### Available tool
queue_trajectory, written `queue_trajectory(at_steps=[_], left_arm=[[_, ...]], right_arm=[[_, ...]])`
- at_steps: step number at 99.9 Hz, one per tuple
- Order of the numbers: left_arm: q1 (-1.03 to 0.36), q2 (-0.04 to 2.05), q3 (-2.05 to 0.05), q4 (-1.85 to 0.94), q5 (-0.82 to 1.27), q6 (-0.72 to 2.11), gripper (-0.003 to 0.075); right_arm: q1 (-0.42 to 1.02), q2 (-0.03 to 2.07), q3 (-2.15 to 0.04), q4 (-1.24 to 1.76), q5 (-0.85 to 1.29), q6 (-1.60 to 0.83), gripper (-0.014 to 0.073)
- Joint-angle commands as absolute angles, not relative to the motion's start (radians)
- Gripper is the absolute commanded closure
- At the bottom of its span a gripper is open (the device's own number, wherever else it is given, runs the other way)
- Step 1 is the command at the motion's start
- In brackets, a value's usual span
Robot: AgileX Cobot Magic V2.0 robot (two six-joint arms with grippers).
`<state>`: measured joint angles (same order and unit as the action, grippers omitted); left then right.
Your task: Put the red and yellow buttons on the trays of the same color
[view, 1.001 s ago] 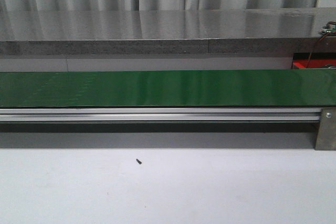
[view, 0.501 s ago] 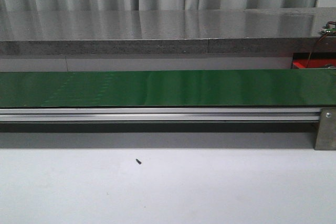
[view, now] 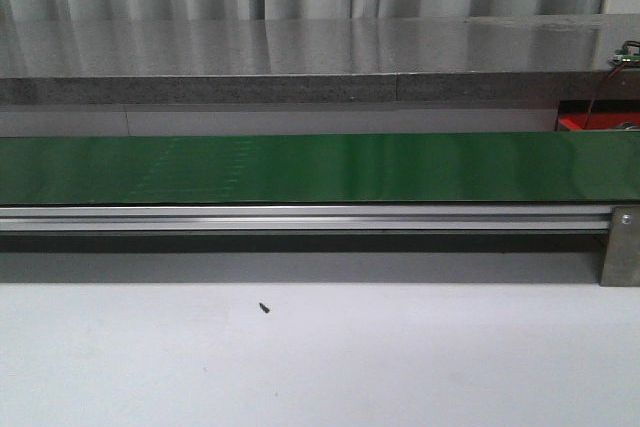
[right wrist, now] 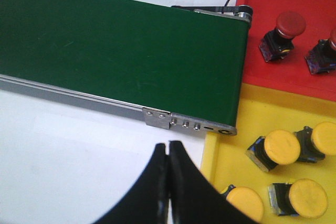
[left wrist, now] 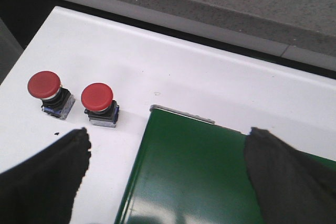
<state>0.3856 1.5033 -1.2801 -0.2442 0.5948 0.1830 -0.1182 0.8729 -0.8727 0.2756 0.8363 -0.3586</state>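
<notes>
The left gripper (left wrist: 163, 182) hangs with its black fingers (left wrist: 44, 179) spread wide apart, holding nothing, over the near end of the long green conveyor belt (left wrist: 189, 177). Two round red mushroom-cap push buttons on dark square bases wait on the flat white table (left wrist: 157, 72) at about ten o'clock from that gripper: the outer red button (left wrist: 46, 88) and the inner red button (left wrist: 98, 100), which stands just beside the belt's end. They stand upright and close together without touching.

The main risk, as I judge it, is that closeness. A wide-open finger coming down for one button could knock the other over or nudge it, and the glossy domed caps look slippery, so a pinch on the cap rather than the squarer base might slip. A button set down on the belt off-centre or tilted could roll off its edge.

At the far end, the right gripper (right wrist: 169, 153) has its black jaws pressed together and empty. At two o'clock from it lies the shallow red plastic tray (right wrist: 262, 74), holding two red-capped buttons, one cut off by the frame edge. At four o'clock lies the shallow yellow plastic tray (right wrist: 226, 171) with several yellow-capped buttons. A closed gripper is not ready to catch anything arriving.

In the front view the belt runs bare.
</notes>
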Motion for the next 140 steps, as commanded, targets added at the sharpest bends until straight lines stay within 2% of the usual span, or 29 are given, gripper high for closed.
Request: queue_trajectory(at_steps=[1,24,67,140], left_arm=[[0.402,1.542,-1.356,-0.245,0.534,0.173,0.0132],[0.431,1.717,-1.465,-0.199,0.532,0.171,0.0132],[0.472,1.900,-1.600,-0.190,0.544,0.171,0.0132],[0.469,2.048,-1.658,-0.190,0.511,0.171,0.0132]], right_arm=[[-0.116,0.861,-0.896,0.286,0.789,-0.369,0.0662],[-0.116,0.861,-0.896,0.286,0.789,-0.369,0.0662],[-0.116,0.861,-0.896,0.286,0.789,-0.369,0.0662],[-0.116,0.861,-0.896,0.286,0.789,-0.369,0.0662]])
